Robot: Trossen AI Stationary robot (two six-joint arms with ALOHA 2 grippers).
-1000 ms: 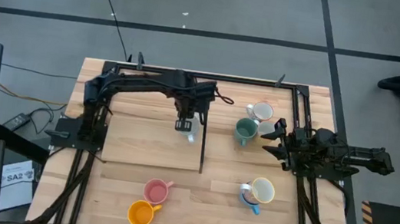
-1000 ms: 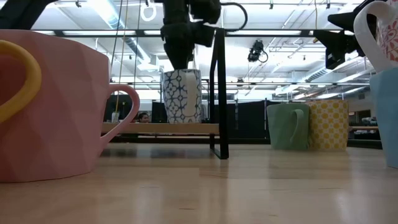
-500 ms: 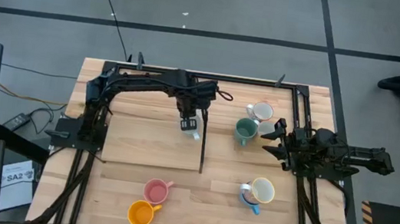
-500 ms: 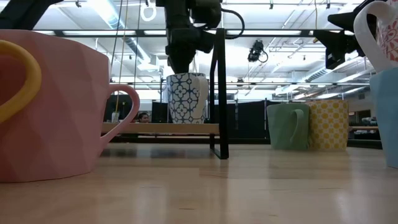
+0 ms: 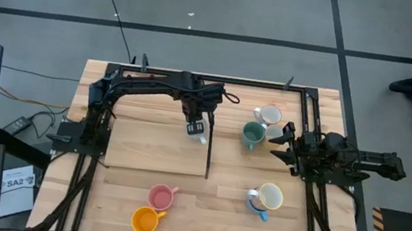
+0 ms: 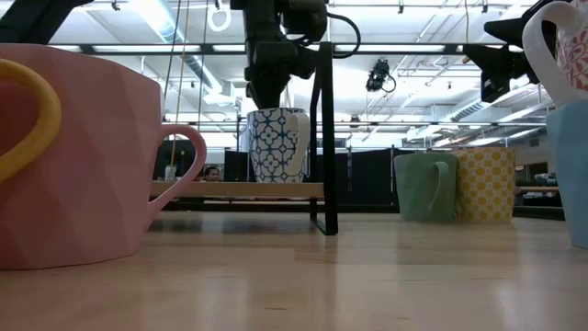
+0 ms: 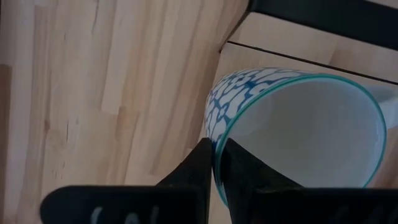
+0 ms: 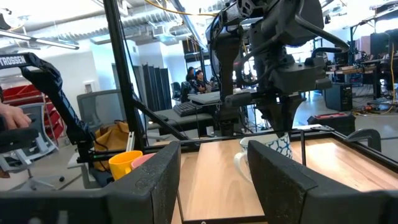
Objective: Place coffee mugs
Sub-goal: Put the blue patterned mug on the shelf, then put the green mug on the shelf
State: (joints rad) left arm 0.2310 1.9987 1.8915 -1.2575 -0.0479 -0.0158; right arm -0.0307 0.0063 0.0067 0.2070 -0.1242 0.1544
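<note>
A white mug with a blue pattern (image 6: 276,145) stands upright on the raised wooden shelf (image 5: 146,147), close to the black post (image 6: 323,138). My left gripper (image 7: 216,163) comes down on it from above and is shut on its rim. My right gripper (image 8: 211,186) waits open at the table's right side (image 5: 286,146), touching nothing. Other coffee mugs stand on the table: green (image 5: 252,134), white (image 5: 268,115), cream on top of blue (image 5: 269,196), pink (image 5: 161,197) and orange (image 5: 144,220). My left gripper pinches the patterned mug's rim (image 7: 219,144), with one finger inside the mug and one against the outer wall. The fingers point almost straight down. The mug stays upright, and in the low view its base (image 6: 276,179) rests on the shelf.
The shelf's black frame and upright post border the mug on the right. The green mug (image 6: 424,186) and a yellow-patterned one (image 6: 485,184) stand beyond the post. The pink mug (image 6: 83,156) fills the near left of the low view.
My left gripper has rolled about its own downward line without leaving its place. The patterned mug has turned with it on the shelf and now stands a little nearer the black post.
</note>
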